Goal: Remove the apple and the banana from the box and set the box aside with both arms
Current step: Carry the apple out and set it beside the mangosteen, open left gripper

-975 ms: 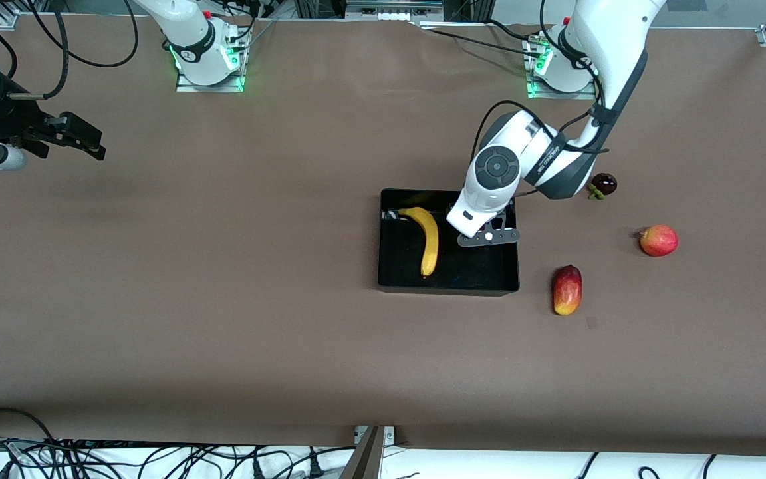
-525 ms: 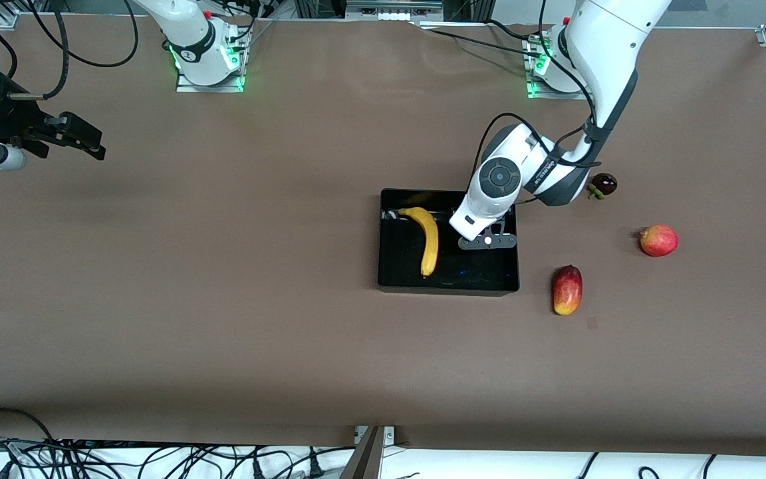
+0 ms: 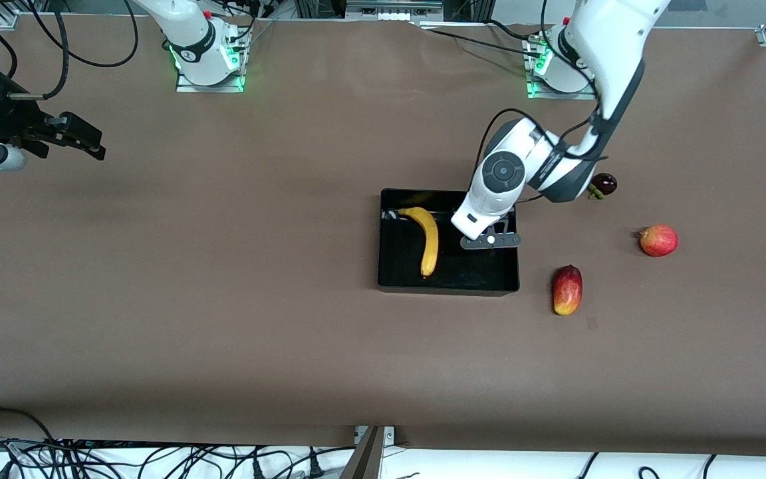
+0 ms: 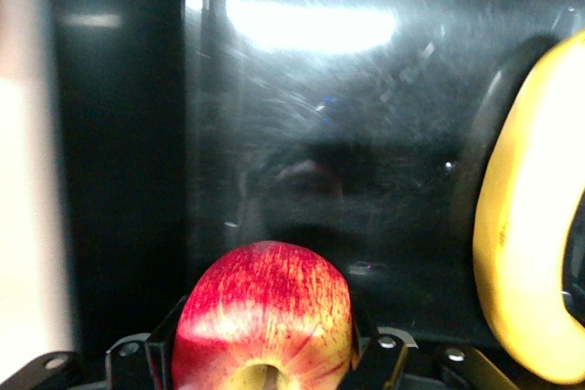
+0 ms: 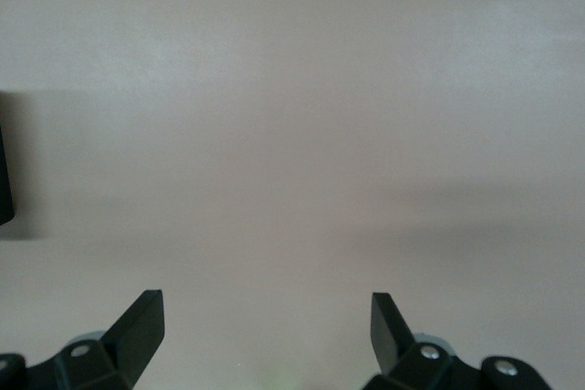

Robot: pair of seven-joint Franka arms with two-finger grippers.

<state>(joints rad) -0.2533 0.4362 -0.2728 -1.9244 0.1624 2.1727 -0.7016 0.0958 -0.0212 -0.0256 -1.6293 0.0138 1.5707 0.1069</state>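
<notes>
The black box (image 3: 446, 286) sits mid-table with the yellow banana (image 3: 429, 243) lying in it. My left gripper (image 3: 489, 233) is down inside the box beside the banana, at the side toward the left arm's end. In the left wrist view the left gripper (image 4: 265, 340) is shut on the red apple (image 4: 263, 308), stem dimple toward the camera, just above the glossy box floor (image 4: 366, 134), with the banana (image 4: 526, 253) alongside. The wrist hides the apple in the front view. My right gripper (image 3: 84, 143) waits open and empty over bare table at the right arm's end; it also shows in its wrist view (image 5: 265, 317).
An oblong red-yellow mango (image 3: 567, 289) lies on the table beside the box, toward the left arm's end. A pinker round fruit (image 3: 658, 240) lies farther that way. A small dark purple fruit (image 3: 603, 184) sits beside the left arm's elbow.
The left arm's wrist and elbow have shifted slightly over the box toward the left arm's end. The banana, the box and the right arm have not moved.
</notes>
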